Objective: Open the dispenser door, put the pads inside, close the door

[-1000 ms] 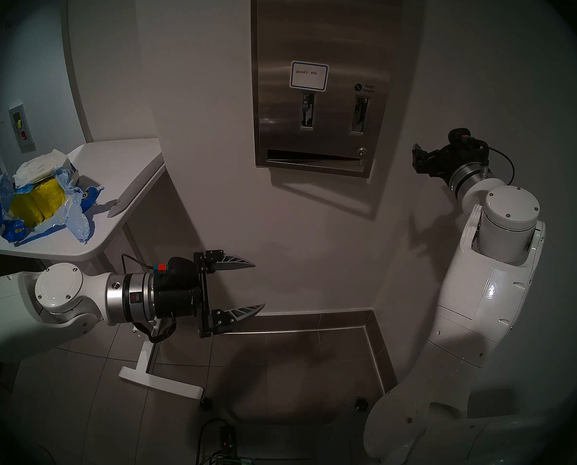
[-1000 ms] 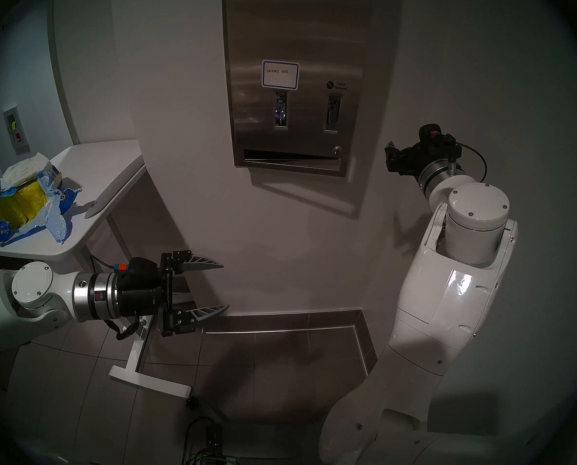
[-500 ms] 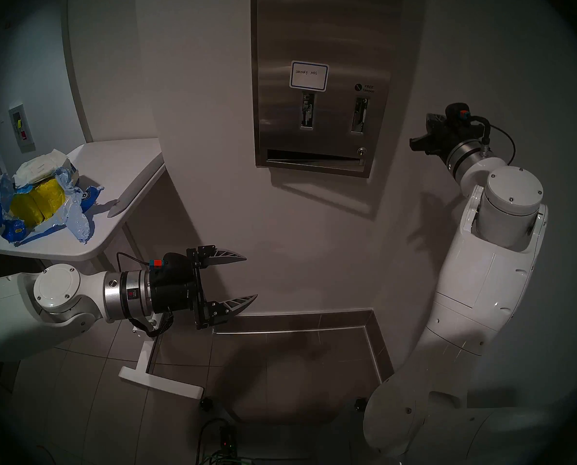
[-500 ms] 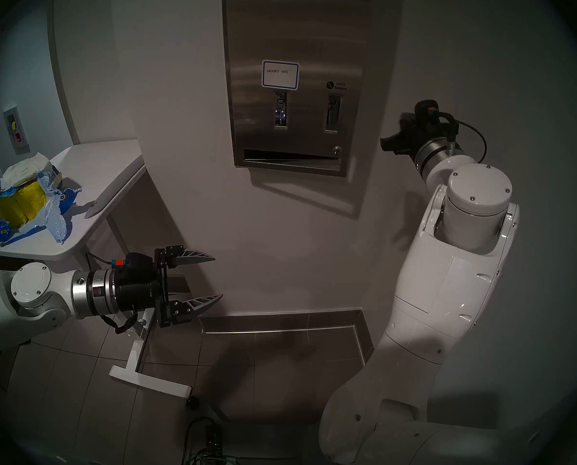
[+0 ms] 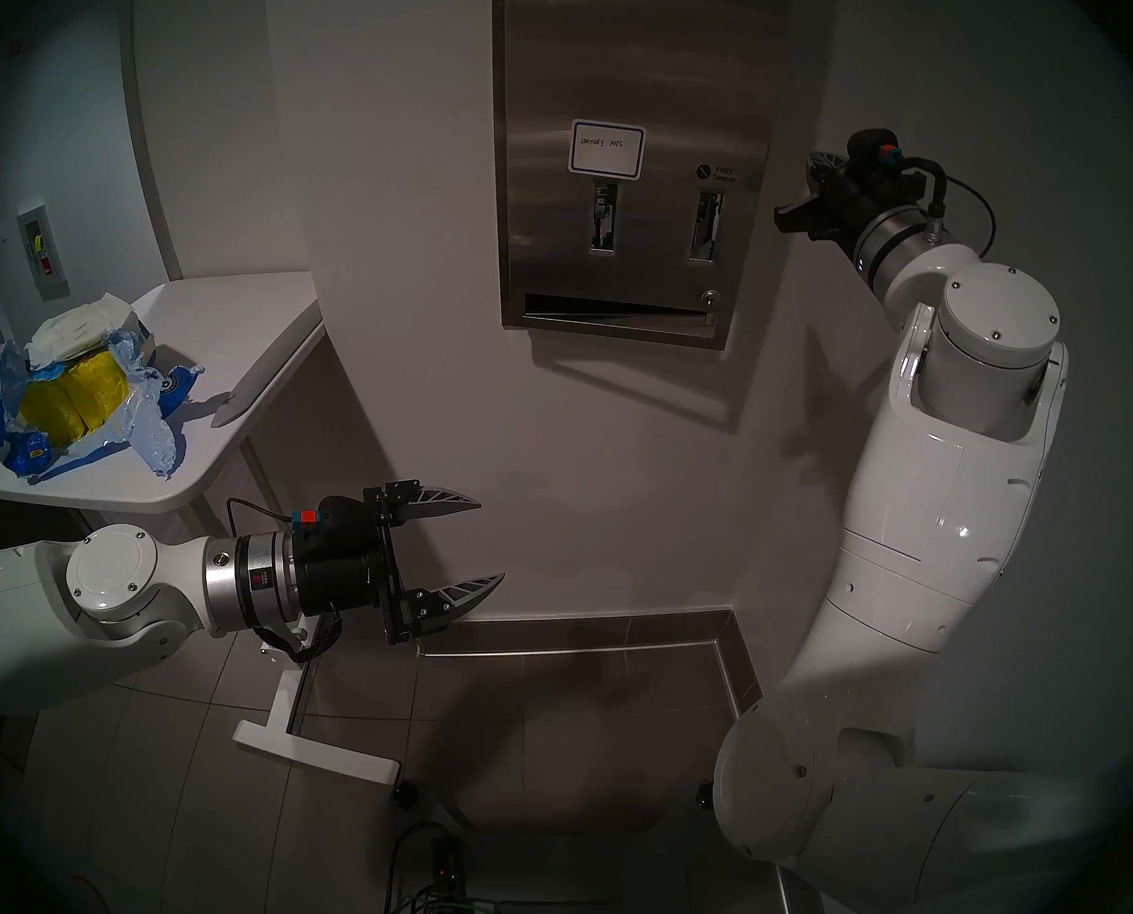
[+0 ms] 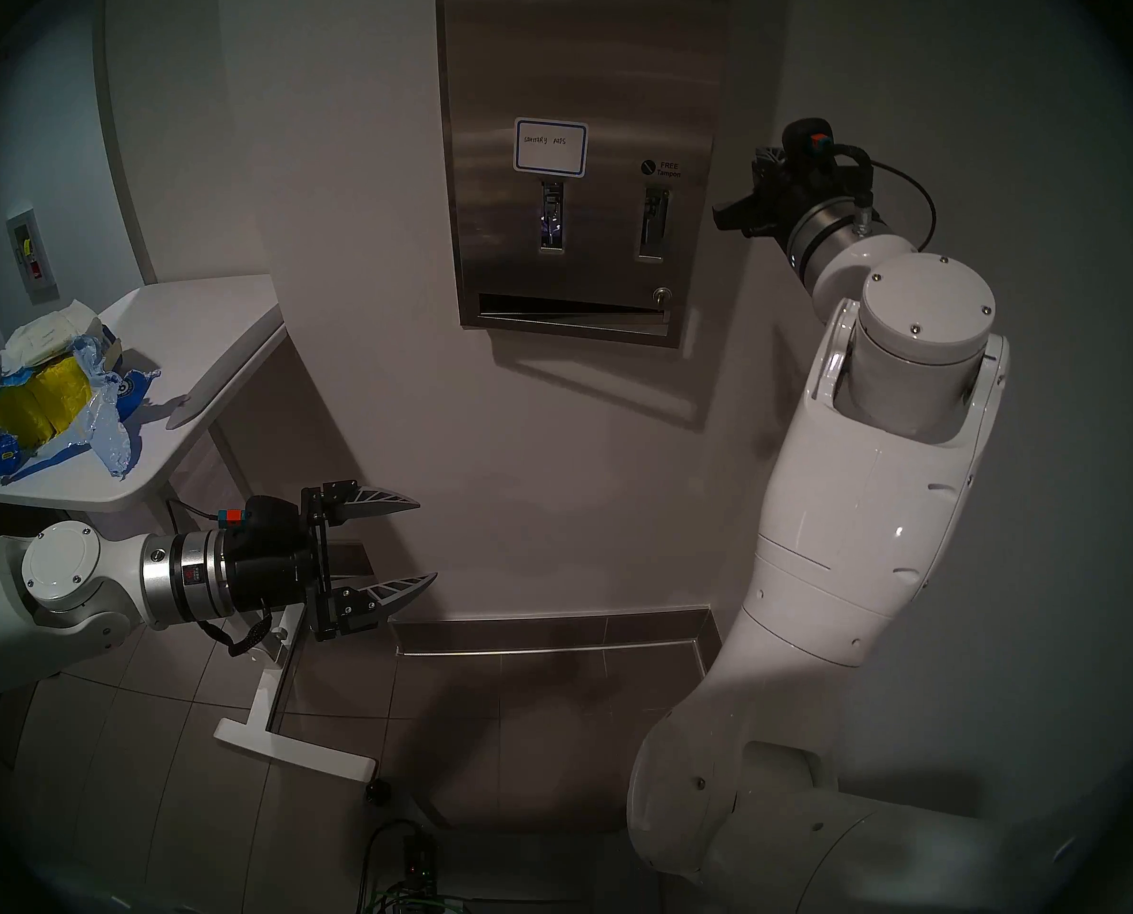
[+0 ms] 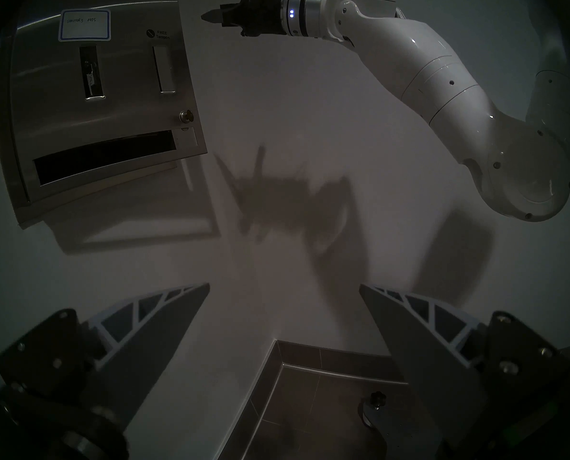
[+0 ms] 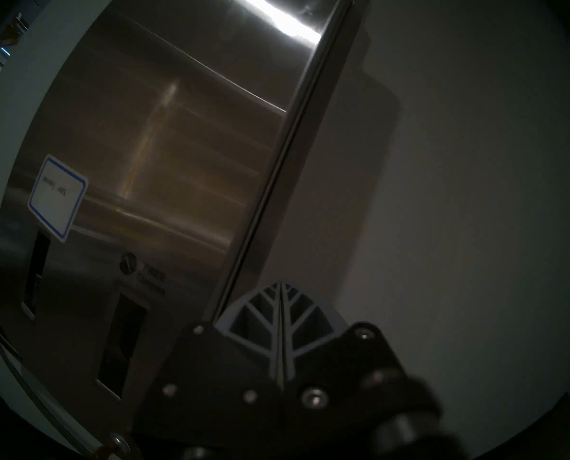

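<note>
The dispenser door is a tall brushed-steel panel on the wall with a blue-bordered label; it also shows in the left wrist view and the right wrist view. My right gripper is shut and empty. It hangs just right of the door's right edge at label height, apart from it. The pads lie as white packets on the side table at far left. My left gripper stands open and empty, low in front of the wall.
A white side table at left carries a torn blue plastic pack of yellow bundles under the pads. Its foot rests on the tiled floor. A dark baseboard runs along the wall corner below the dispenser.
My right arm has risen and moved left toward the dispenser's right edge, and its gripper has closed. The left arm drew back slightly and now holds still.
</note>
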